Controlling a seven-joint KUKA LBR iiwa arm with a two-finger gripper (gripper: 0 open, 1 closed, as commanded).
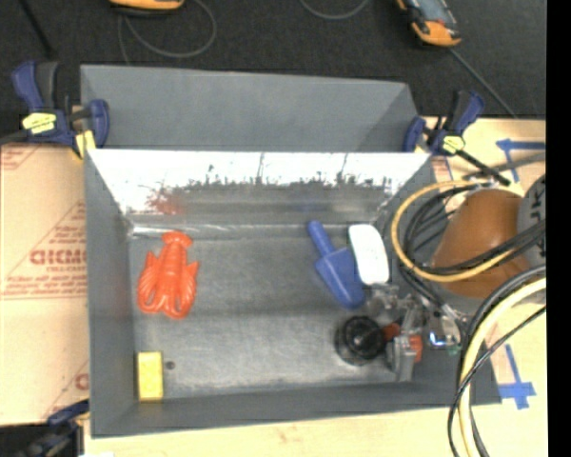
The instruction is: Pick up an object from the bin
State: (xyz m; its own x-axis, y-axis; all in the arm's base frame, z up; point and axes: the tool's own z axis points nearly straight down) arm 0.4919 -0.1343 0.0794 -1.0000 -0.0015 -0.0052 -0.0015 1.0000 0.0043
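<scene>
The nearest thing on my screen is a small yellow block (149, 376), a little square brick. It sits on the floor of the grey metal bin (257, 348) in the near left corner, close to both walls.

Along that same near side, but over on the right of my view, is the gripper (401, 339). It is low down by the near right corner. A black round thing (360, 339), like a small wheel or cap, lies just beside it, on its left in my view, and it is the thing closest to the gripper. I cannot tell if the two touch. I also cannot tell if the gripper is wide, narrow or holding anything, because the metal bits there are too jumbled to read.

A little farther back lies a blue plastic scoop (335, 267). Its wide end is toward the gripper and its thin handle points at the far wall. A white oblong thing (368, 253) lies right against the scoop's right side.

The arm's orange cover (481, 241) and its dark cable loops (403, 231) hang over the bin's right wall.

Well apart from all that, in the left half of the bin, an orange toy lobster (167, 274) lies flat — farther from me than the yellow block.

Last comes the far wall (266, 174), pale and scuffed with dark marks.
</scene>
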